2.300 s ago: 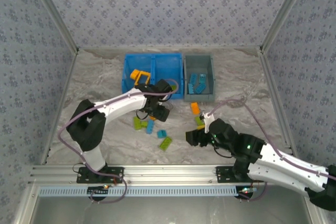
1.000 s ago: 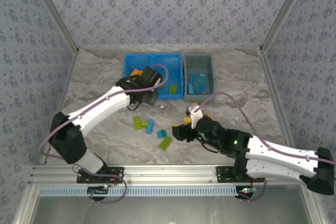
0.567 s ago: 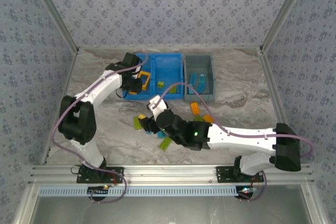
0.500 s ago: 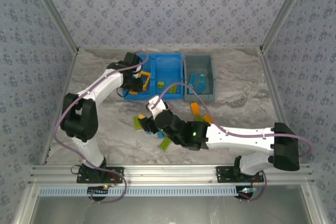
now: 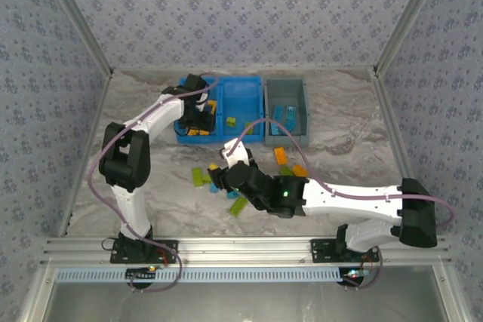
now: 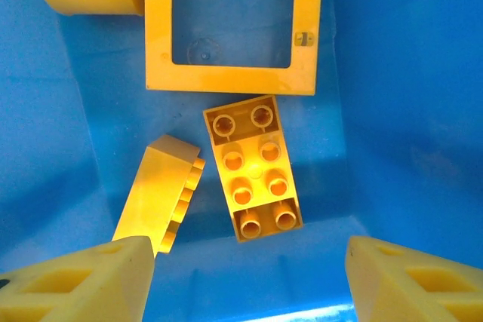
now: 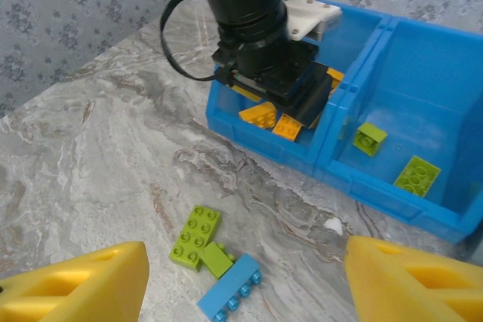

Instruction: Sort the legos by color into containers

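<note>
Grey-veined marble covers the worktop [image 5: 347, 126], which is walled on three sides by patterned panels. The left jaws are seen spread wide and empty, hanging inside the left compartment of the blue bin [image 5: 243, 99]. Directly beneath them an orange brick [image 6: 253, 179] lies studs up. A second orange brick [image 6: 160, 195] is tipped on its side just beside it, and the orange frame [image 6: 232, 28] lies flat beyond.

The right jaws are likewise open and hold nothing. They are poised over a small cluster near the middle of the worktop: a lime brick [image 7: 196, 236], a smaller lime piece [image 7: 217, 259] touching it, and a light blue brick [image 7: 230, 296] touching that piece. Sorted lime bricks [image 7: 416, 175] lie in the bin's right compartment. Sorted light blue bricks [image 5: 283, 115] are seen in the grey bin [image 5: 287, 90], set beside the blue bin near the far edge.

The bricks are judged light, rigid and smooth, so a hold across the long plain sides, below the studs, is advised; a skewed pinch could let one squirt out. As the three are packed together, neighbours may be dragged along. Open worktop is left toward the left and near edges. The bin's near wall and the left arm [image 7: 249, 5] within it must be cleared on any lift.
</note>
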Controlling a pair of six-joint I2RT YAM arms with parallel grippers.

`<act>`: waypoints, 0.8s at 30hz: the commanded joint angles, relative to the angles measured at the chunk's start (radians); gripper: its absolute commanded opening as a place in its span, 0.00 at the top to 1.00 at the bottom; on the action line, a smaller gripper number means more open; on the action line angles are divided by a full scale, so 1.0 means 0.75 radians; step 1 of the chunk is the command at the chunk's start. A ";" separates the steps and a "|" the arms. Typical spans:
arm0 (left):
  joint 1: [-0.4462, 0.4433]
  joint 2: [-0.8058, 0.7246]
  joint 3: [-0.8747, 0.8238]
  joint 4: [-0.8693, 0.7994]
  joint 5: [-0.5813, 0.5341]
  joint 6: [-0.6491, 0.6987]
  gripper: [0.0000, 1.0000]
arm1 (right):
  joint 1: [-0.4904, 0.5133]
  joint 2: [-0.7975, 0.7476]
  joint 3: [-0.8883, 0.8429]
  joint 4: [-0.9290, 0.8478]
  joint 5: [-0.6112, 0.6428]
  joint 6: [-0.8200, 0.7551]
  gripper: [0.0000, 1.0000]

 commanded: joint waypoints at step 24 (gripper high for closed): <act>-0.796 -1.211 -0.801 0.325 -0.071 -0.644 0.19 | -0.624 -0.145 -0.377 -0.683 -0.477 0.440 0.26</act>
